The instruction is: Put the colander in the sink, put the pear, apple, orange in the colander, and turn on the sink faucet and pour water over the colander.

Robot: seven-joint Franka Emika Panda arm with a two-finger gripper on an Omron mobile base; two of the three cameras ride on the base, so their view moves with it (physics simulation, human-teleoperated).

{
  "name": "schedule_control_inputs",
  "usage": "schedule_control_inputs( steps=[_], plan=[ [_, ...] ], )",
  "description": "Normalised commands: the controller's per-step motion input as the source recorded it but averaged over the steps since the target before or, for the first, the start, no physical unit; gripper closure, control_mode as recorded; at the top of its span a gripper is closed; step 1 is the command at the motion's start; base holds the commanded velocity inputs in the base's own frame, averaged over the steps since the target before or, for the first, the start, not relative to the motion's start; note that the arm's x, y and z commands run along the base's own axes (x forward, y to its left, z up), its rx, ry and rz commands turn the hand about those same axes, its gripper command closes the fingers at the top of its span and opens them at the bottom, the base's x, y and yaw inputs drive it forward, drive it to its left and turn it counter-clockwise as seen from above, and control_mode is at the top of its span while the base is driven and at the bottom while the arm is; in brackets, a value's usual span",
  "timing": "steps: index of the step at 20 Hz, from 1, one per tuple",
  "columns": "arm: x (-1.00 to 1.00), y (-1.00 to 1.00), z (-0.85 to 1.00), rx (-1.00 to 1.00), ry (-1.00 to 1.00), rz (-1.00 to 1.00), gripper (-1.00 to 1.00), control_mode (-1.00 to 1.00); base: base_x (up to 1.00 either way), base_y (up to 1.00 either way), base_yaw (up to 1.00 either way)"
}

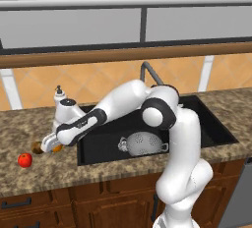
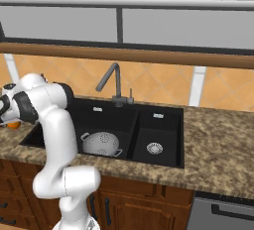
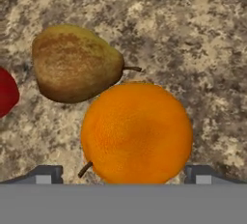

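The speckled brown granite tabletop (image 1: pixel 29 178) runs under my station. Seen from my hand, the orange (image 3: pixel 136 132) rests directly on the stone at centre. The pear (image 3: pixel 72 63) lies at its 10 o'clock, just beside it, stem toward 3 o'clock. The apple (image 3: pixel 7 92) sits at 9 o'clock of the pear, apart. The black sink (image 2: pixel 163 162) is set into the stone.

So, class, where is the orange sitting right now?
In the hand view the orange lies on the counter between the open jaws, touching the pear; in the left base view it is left of the sink.
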Motion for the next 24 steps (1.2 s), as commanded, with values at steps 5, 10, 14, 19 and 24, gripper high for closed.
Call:
schedule_control_inputs(
  steps=[5, 10, 14, 19, 24],
  plan=[
    [-0.02, -0.09, -0.11, -0.03, -0.04, 0.0, -1.0, -1.0, 0.0, 0.0, 0.0],
    [0.15, -0.01, -0.06, -0.02, -0.09, 0.0, -1.0, -1.0, 0.0, 0.0, 0.0],
    [0.26, 0.17, 0.0, 0.0, -0.08, 0.0, -1.0, -1.0, 0.0, 0.0, 0.0],
    [0.11, 0.29, 0.0, 0.0, -0.02, 0.0, -1.0, -1.0, 0.0, 0.0, 0.0],
    [0.02, 0.25, -0.03, 0.0, 0.0, 0.0, -1.0, -1.0, 0.0, 0.0, 0.0]
  ],
)
